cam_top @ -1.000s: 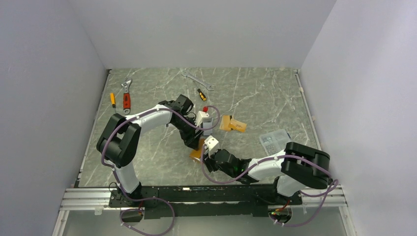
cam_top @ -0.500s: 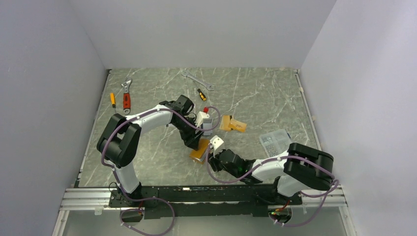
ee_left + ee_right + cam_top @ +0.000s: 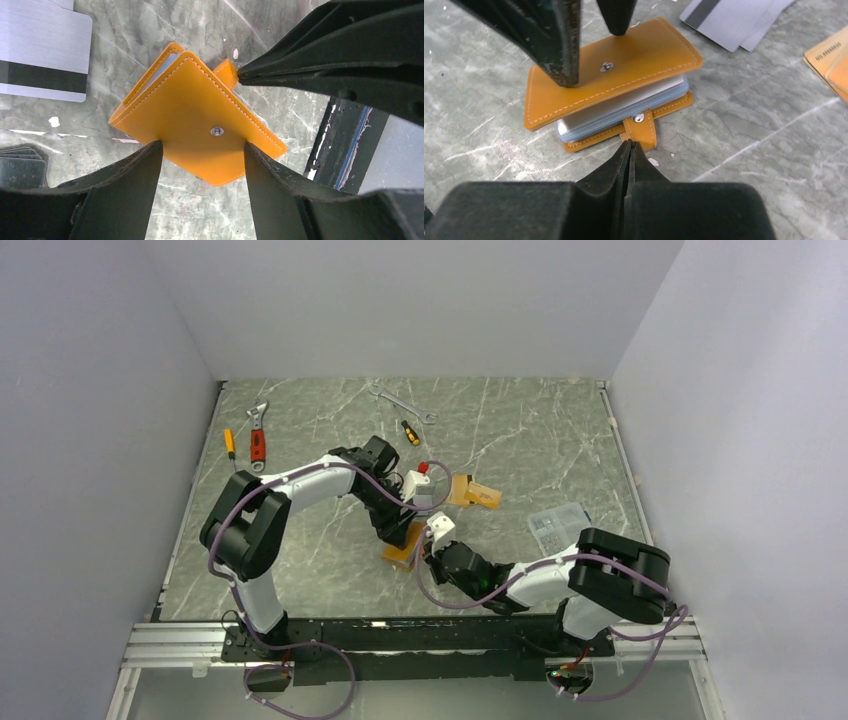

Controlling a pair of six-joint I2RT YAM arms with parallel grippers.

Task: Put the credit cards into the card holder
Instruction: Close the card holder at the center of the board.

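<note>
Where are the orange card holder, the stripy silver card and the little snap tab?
card holder (image 3: 195,115), left wrist view, middle of top cover
silver card (image 3: 40,35), left wrist view, face above the stripe
snap tab (image 3: 642,134), right wrist view, below its stud

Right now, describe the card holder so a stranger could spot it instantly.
On the marble table, look where the two arms meet. The card holder is the thick orange stitched booklet with a metal snap and small tab, unlike the thin loose silver cards and tan cards nearby.

The orange-tan card (image 3: 827,54) at the right wrist view's edge bears a printed line, apparently "NO." then a row of eights; nothing else is legible.
</note>
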